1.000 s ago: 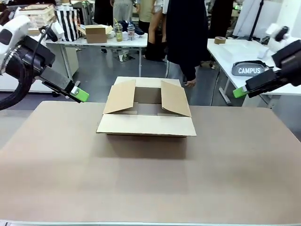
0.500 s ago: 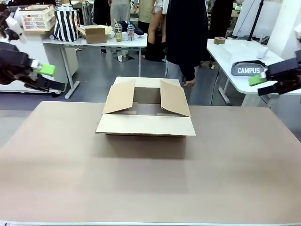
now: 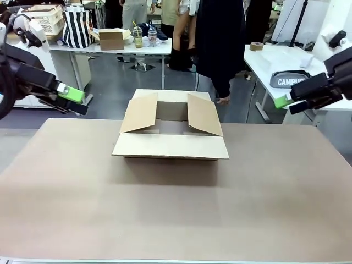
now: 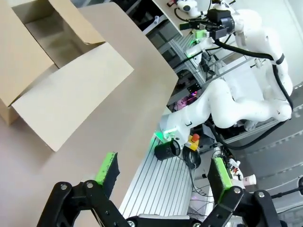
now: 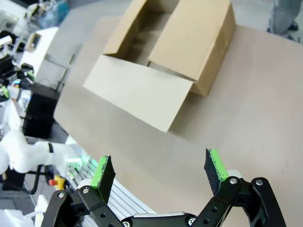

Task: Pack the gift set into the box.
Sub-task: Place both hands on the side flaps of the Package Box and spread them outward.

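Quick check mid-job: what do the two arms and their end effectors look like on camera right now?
The right arm is white with rounded, bulky links and a black cable running along it; the left arm is white too. The left end effector and right end effector are black two-finger linkages with visible pivot bolts and bright green pads at the fingertips.

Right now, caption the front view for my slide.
Open box on the table, left gripper and right gripper open, raised at either side.

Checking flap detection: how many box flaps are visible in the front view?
4. Near flap folded out toward the camera, far flap folded out away, left flap and right flap raised, tilted.
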Robot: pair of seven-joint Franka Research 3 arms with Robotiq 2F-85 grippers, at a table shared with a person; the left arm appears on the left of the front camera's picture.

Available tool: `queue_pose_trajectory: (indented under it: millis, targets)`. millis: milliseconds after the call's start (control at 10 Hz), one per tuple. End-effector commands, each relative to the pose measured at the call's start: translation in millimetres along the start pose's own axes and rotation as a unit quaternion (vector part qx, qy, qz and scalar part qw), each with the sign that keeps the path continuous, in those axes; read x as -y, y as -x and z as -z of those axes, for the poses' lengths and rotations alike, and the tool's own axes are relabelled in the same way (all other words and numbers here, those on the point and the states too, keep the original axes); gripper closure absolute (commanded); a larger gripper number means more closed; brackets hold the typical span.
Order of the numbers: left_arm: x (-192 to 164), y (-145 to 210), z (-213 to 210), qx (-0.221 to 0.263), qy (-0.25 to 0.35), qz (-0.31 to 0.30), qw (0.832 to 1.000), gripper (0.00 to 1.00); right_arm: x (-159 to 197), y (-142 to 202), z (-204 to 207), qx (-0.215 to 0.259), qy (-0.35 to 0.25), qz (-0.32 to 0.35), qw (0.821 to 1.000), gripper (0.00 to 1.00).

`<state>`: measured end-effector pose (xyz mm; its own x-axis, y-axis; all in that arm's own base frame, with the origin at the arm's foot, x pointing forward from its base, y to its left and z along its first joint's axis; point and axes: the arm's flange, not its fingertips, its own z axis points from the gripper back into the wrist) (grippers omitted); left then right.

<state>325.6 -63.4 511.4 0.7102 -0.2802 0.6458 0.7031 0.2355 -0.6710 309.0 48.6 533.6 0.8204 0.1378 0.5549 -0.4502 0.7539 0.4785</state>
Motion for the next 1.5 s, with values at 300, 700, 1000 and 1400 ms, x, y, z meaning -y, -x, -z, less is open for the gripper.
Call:
queue_pose_trajectory:
  millis: [300,700,1000,1400]
  targets:
    - [0,1,-5,0.006,0.001,-0.001,1.0,0.0,6,-3,-3,0.007,-0.009,-0.008,1.0,0.0]
    - [4,-104,56,-0.1,-0.255,-0.117,0.954,0.0,6,-3,-3,0.007,-0.009,-0.008,1.0,0.0]
    - [-12,-127,94,-0.107,-0.388,-0.151,0.903,0.0,6,-3,-3,0.007,-0.009,-0.008,1.0,0.0]
    - [-9,-122,98,-0.087,-0.374,-0.112,0.916,0.0,6,-3,-3,0.007,-0.009,-0.008,1.0,0.0]
